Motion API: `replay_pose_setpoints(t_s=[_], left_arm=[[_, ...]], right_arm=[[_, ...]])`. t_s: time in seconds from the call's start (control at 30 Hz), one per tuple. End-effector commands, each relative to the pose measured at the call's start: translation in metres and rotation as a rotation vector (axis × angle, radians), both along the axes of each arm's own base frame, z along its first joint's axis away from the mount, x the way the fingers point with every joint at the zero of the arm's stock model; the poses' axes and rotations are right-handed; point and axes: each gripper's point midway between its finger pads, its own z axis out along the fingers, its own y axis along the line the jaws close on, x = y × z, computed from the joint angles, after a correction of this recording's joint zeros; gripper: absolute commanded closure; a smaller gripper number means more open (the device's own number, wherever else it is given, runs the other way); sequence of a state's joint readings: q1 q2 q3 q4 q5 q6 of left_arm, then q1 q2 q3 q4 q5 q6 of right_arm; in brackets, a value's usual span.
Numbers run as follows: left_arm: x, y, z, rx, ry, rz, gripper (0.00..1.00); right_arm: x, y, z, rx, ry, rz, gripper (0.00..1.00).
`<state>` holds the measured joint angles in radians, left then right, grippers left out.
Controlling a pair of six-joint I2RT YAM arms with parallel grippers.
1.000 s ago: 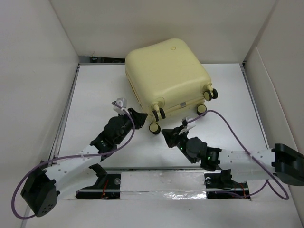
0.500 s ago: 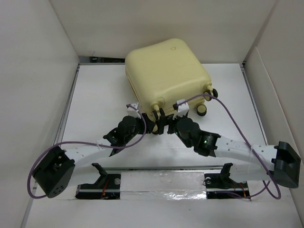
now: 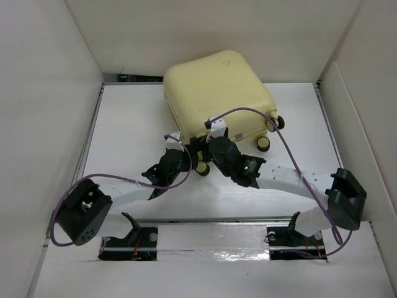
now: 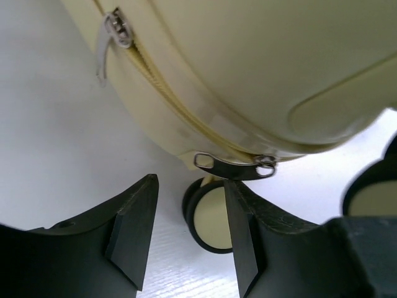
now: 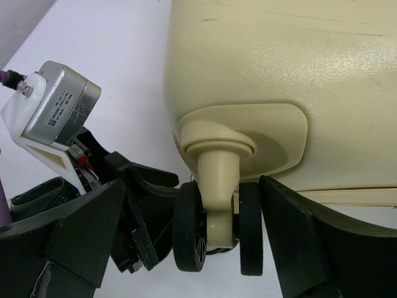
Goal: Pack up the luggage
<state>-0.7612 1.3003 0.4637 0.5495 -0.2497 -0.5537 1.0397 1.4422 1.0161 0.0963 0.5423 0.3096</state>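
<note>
White walls (image 3: 205,31) box in a white table (image 3: 124,130) where the luggage (image 3: 217,99) lies closed, flat on a broad face at the far centre, its casters pointing back toward your arms. Both your grippers crowd its near-left corner. Your right gripper (image 5: 191,186) is spread wide, one finger on each side of a twin caster wheel (image 5: 189,233) without pinching it. Your left gripper (image 4: 189,181) is parted too and grips nothing. Its fingers (image 4: 133,230) point up at the shell's zipped seam, where a metal zipper pull (image 4: 232,166) lies flat just beyond the tips and a caster shows beside one finger. A second pull (image 4: 115,31) hangs farther along the seam.
</note>
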Motion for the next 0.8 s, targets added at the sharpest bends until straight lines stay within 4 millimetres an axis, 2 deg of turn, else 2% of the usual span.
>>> replay_pose_setpoints(t_s=[0.0, 0.13, 0.3, 0.37, 0.6, 0.67, 0.77], left_arm=[[0.015, -0.023, 0.049, -0.1, -0.151, -0.034, 0.57], [0.013, -0.032, 0.051, -0.124, -0.158, -0.062, 0.59], [0.005, -0.033, 0.057, -0.159, -0.178, -0.098, 0.65], [0.002, -0.033, 0.066, -0.186, -0.205, -0.11, 0.65], [-0.006, -0.039, 0.074, -0.221, -0.239, -0.168, 0.64], [-0.006, -0.04, 0.077, -0.224, -0.242, -0.174, 0.64], [-0.007, -0.039, 0.081, -0.226, -0.26, -0.18, 0.63]], right_arm=[[0.017, -0.006, -0.006, -0.055, 0.014, -0.07, 0.06], [0.025, -0.009, -0.016, -0.081, 0.038, -0.095, 0.1], [0.024, -0.011, -0.02, -0.076, 0.048, -0.104, 0.14], [0.023, -0.014, -0.023, -0.074, 0.053, -0.111, 0.19], [0.028, -0.027, -0.031, -0.063, 0.076, -0.147, 0.19], [0.028, -0.025, -0.032, -0.059, 0.081, -0.141, 0.17], [0.027, -0.033, -0.036, -0.078, 0.098, -0.151, 0.14]])
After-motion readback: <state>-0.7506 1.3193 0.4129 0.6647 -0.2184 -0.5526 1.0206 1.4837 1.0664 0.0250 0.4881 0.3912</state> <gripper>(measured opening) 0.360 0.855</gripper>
